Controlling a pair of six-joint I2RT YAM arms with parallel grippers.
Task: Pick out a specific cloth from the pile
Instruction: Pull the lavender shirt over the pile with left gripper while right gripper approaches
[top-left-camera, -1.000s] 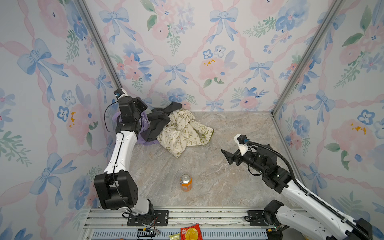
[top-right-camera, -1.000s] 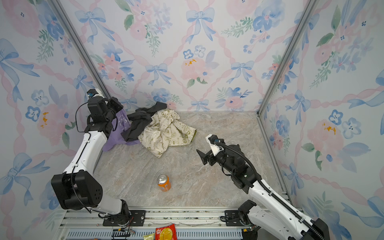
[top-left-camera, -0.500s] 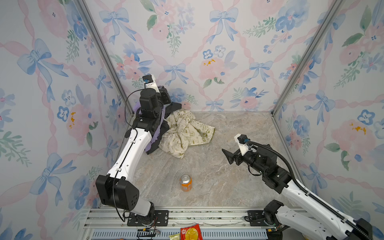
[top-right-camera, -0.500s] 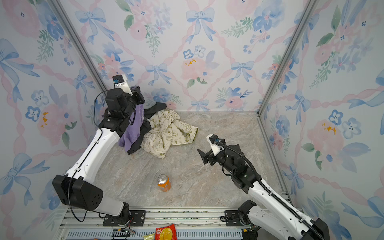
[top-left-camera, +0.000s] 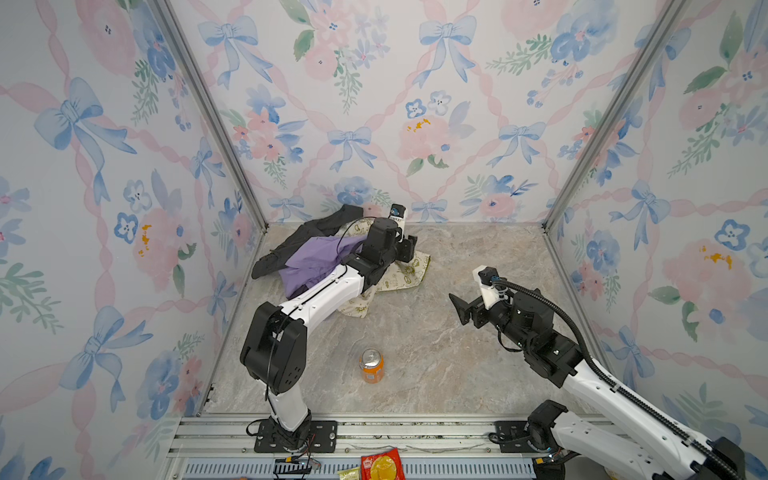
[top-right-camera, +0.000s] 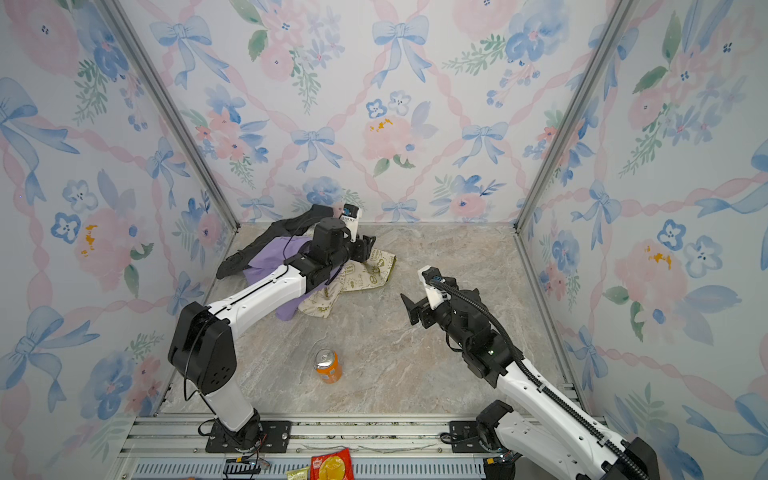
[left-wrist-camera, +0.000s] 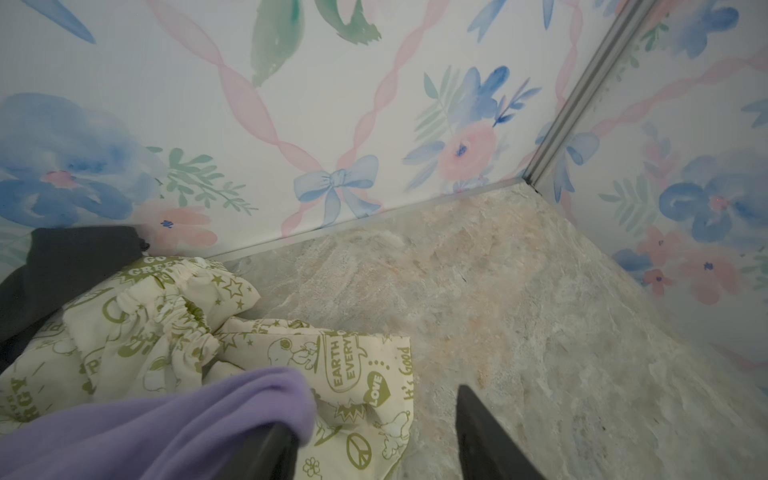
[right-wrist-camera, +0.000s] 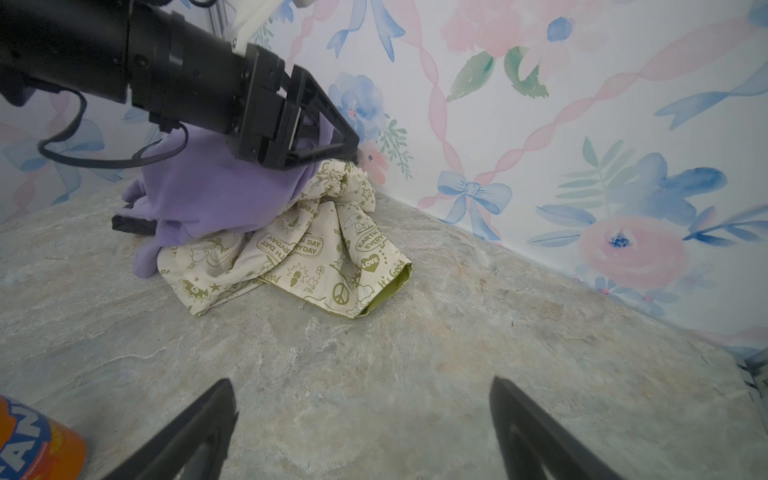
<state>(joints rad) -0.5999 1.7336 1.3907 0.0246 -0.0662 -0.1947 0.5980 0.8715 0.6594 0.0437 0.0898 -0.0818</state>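
— Lilac cloth (top-left-camera: 316, 259), where?
— Atop the pile (right-wrist-camera: 291, 249) in the tabletop's (top-left-camera: 457, 257) back-left corner, draped over 1 finger (left-wrist-camera: 270, 453) of the left gripper (left-wrist-camera: 374, 411), whose jaws stand apart.
— Right gripper (right-wrist-camera: 361, 381)?
— Spread wide, empty, above the right half.

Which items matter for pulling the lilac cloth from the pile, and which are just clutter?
Job:
- lilac cloth, draped on the open left claw
- heaped with it: dark grey garment, cream printed cloth

Lying about:
- orange can
- snack packets at the front rail
- right claw, open and empty
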